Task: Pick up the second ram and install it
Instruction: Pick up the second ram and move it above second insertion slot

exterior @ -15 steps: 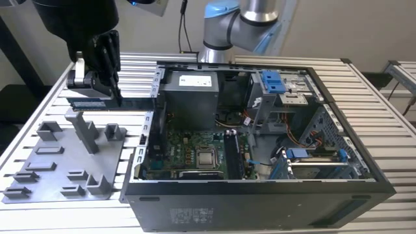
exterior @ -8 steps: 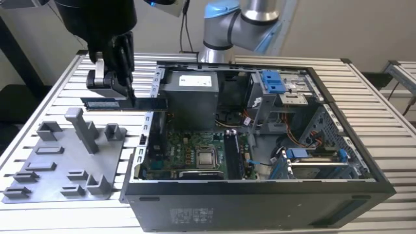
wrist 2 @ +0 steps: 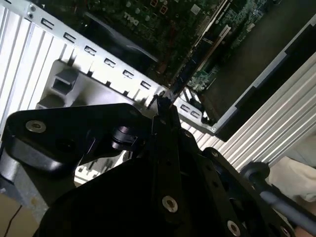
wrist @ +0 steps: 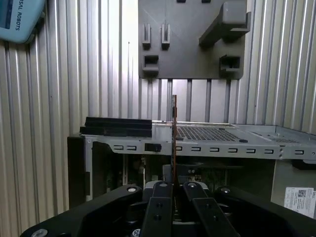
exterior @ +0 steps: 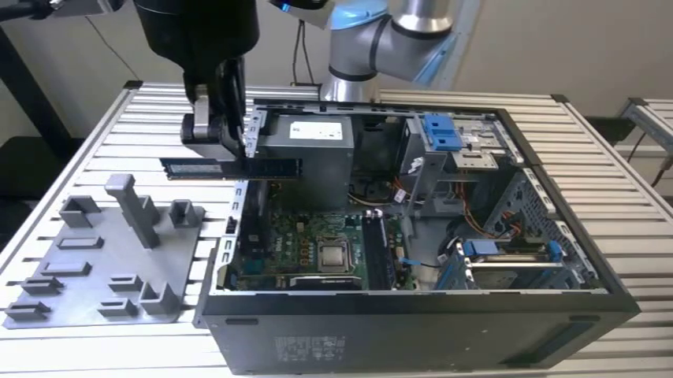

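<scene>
The second ram (exterior: 232, 168), a dark stick with a pale label, hangs level in the air over the open computer case's wall on the exterior view's left. My gripper (exterior: 233, 156) is shut on its middle from above. In the first wrist view the ram (wrist: 174, 128) shows edge-on as a thin line rising from between my fingers (wrist: 160, 200), over the case wall. The second wrist view has the stick (wrist 2: 200, 59) reaching out from my gripper (wrist 2: 165, 111) toward the green motherboard (wrist 2: 163, 19). The motherboard (exterior: 305, 236) with its square silver chip lies on the case floor.
A grey plastic tray (exterior: 94, 268) with upright posts lies on the slatted table beside the case, on the exterior view's left. The black case (exterior: 421, 303) holds a grey power supply (exterior: 305, 153), blue drive brackets (exterior: 442, 134) and loose cables. The arm's base (exterior: 358, 55) stands behind it.
</scene>
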You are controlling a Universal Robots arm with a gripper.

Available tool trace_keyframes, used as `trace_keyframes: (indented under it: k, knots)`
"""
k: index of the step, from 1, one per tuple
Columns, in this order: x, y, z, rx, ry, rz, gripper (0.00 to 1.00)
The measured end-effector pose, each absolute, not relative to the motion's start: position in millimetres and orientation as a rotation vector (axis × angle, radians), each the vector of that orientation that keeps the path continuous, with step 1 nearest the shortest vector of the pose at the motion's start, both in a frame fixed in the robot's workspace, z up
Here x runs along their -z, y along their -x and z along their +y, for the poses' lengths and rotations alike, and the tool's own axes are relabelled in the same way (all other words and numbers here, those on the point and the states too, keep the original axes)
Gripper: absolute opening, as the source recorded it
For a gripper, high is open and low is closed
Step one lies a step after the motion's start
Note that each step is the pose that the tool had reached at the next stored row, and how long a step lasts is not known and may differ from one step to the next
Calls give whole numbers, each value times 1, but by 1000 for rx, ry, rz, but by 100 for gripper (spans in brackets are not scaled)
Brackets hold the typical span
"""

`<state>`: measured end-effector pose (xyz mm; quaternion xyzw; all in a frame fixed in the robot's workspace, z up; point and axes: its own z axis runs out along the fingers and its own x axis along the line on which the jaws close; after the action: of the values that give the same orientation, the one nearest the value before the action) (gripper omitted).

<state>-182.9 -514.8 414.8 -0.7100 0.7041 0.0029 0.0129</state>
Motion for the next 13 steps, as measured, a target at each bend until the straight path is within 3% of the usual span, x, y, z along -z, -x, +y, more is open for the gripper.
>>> trace_keyframes:
  k: [13]
  knots:
    - [-415,139,-515,-9,2212,2194,14]
